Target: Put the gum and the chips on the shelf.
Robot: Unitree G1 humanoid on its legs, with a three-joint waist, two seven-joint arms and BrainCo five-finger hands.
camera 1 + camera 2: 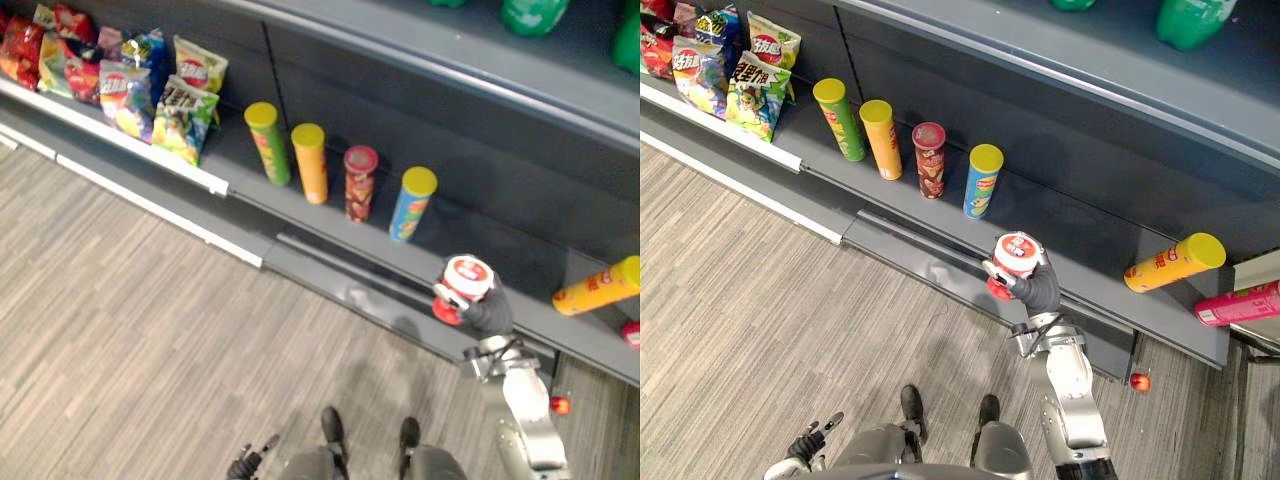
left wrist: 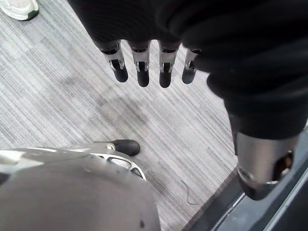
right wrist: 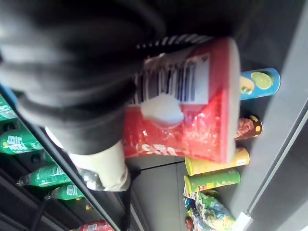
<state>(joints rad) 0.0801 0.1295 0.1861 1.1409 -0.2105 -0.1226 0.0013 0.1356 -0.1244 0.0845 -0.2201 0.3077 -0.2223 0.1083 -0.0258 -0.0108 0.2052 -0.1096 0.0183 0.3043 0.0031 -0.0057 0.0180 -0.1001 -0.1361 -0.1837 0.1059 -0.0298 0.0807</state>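
While the right hand (image 1: 1038,290) has its fingers curled round a short red tub with a white lid (image 1: 1015,262), which I take to be the gum, that tub hangs tilted at the front edge of the grey shelf (image 1: 1100,275). Whether its base touches the board I cannot tell. By my reading the gum is therefore not yet placed: it needs setting down and letting go.

Four chip cans stand upright in a row further along the shelf: green (image 1: 840,120), orange (image 1: 880,140), dark red (image 1: 930,160) and blue (image 1: 982,182). A yellow can (image 1: 1175,262) and a pink can (image 1: 1240,303) stand upright beyond the tub. Which of these, if any, is the task's chips cannot be told.

The left hand (image 2: 139,67) hangs low over the floor, fingers relaxed and empty.
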